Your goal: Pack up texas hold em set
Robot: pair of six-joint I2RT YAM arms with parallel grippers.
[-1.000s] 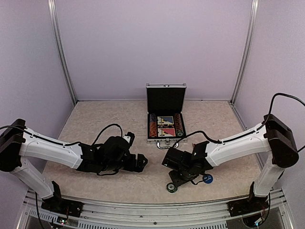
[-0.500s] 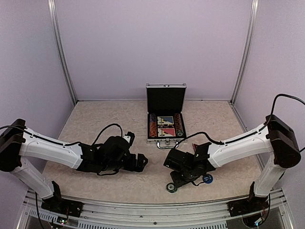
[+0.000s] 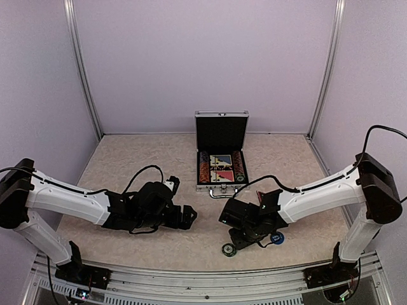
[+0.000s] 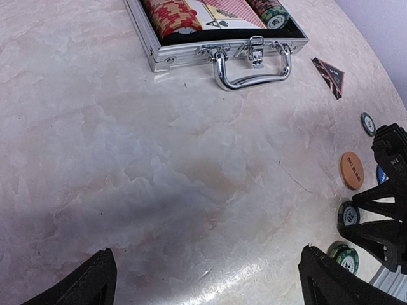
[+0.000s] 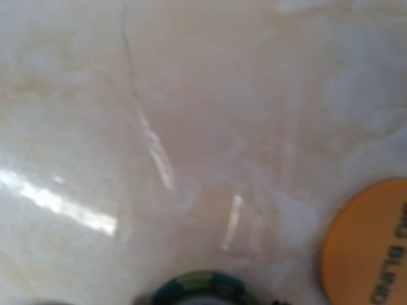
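The silver briefcase [image 3: 220, 166] lies open at the table's middle back, lid upright, with cards and red and green chips inside; it also shows in the left wrist view [image 4: 191, 38]. My right gripper [image 3: 234, 243] is tipped down onto the table, its fingers [image 4: 376, 197] apart on either side of a green/white chip [image 4: 348, 214]. That chip sits blurred at the bottom of the right wrist view [image 5: 200, 289]. An orange disc [image 4: 351, 170], a blue disc [image 3: 276, 238], a second green chip [image 4: 343, 257] and the dark triangular marker [image 4: 329, 76] lie loose nearby. My left gripper [image 3: 188, 216] is open and empty, low over bare table.
Another green chip [image 4: 367, 124] lies loose right of the case handle [image 4: 251, 67]. The orange disc [image 5: 369, 244] is just right of my right gripper. Purple walls and metal posts close in the table on three sides.
My right gripper has stayed low and shifted only slightly, over the green chip. The left arm has not moved.
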